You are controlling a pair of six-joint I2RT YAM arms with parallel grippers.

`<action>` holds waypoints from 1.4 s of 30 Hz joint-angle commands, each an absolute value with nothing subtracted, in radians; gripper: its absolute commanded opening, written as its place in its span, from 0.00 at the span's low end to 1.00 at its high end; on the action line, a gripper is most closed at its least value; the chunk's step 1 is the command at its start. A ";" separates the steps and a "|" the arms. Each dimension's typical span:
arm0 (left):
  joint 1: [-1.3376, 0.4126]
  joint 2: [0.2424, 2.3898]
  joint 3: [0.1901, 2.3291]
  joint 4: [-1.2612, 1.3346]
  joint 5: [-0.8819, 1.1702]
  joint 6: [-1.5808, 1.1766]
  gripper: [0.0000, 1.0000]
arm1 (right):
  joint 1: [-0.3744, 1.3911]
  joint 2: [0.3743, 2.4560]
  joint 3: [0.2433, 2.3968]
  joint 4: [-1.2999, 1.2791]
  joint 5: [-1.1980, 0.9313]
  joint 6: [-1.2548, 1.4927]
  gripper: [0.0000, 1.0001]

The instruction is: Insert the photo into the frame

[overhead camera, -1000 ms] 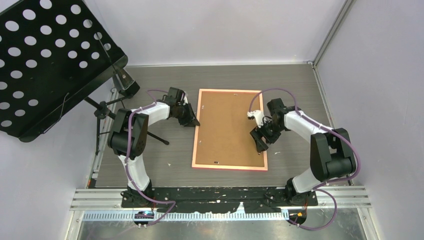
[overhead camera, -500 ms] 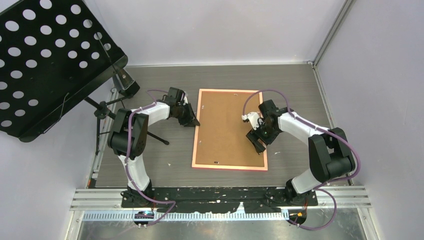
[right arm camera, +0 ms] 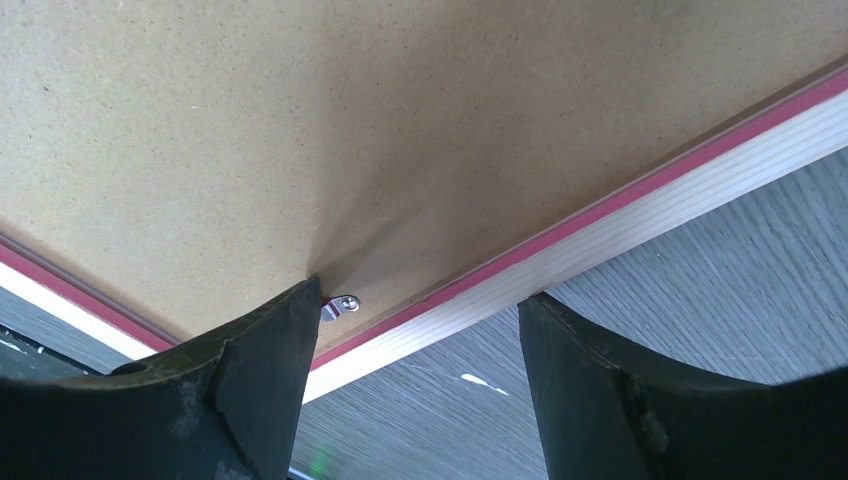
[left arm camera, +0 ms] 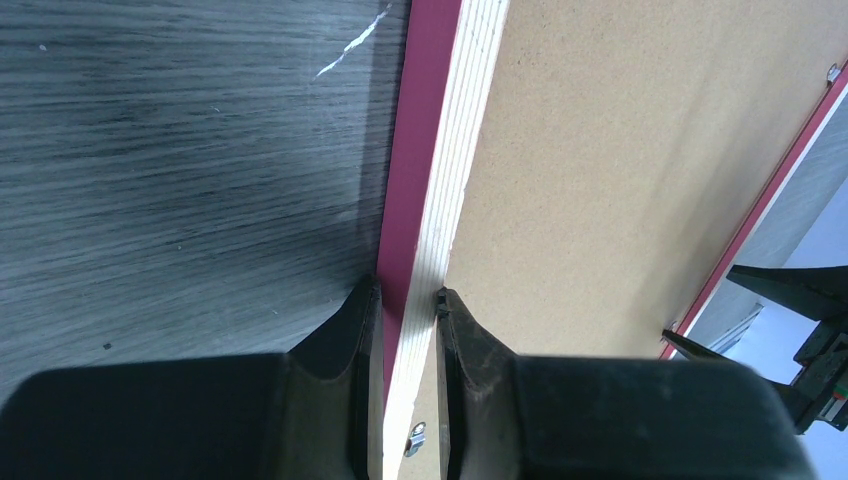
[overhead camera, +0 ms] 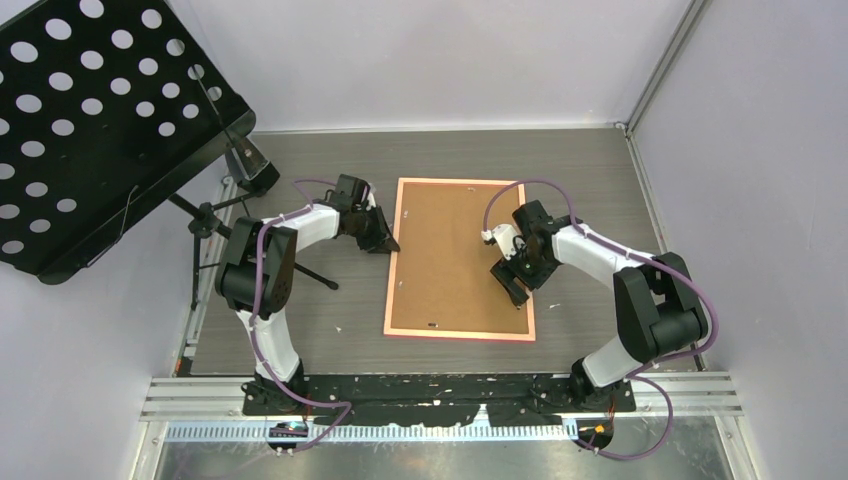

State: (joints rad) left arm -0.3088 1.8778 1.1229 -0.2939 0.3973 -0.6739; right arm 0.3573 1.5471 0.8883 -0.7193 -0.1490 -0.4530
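Bright even overhead light; soft shadow on frame [right arm camera: 400, 130] backing; wrist foregrounds dark.

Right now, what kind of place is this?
Probably a robot lab test cell: plain walls box in a grey table, a left arm and a right arm are bolted to a metal rail, and a picture frame lies back-up between them.

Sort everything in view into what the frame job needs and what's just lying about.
Job in hand:
- frame, lying back up
- left gripper, clamped on its left rail
- right gripper, open across the right rail beside a clip
- photo: not visible

Lying about:
- black music stand
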 commanded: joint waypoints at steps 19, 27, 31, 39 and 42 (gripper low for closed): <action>-0.299 1.873 1.109 -0.254 0.368 -0.683 0.00 | 0.364 1.509 0.864 -0.744 -0.107 -0.591 0.73; -0.299 1.873 1.110 -0.255 0.370 -0.683 0.00 | 0.364 1.501 0.852 -0.766 -0.103 -0.637 0.73; -0.299 1.872 1.111 -0.257 0.371 -0.681 0.00 | 0.363 1.500 0.850 -0.771 -0.097 -0.655 0.73; -0.299 1.871 1.111 -0.260 0.369 -0.680 0.00 | 0.356 1.504 0.850 -0.777 -0.093 -0.685 0.70; -0.299 1.870 1.111 -0.259 0.370 -0.680 0.00 | 0.341 1.506 0.853 -0.776 -0.095 -0.695 0.68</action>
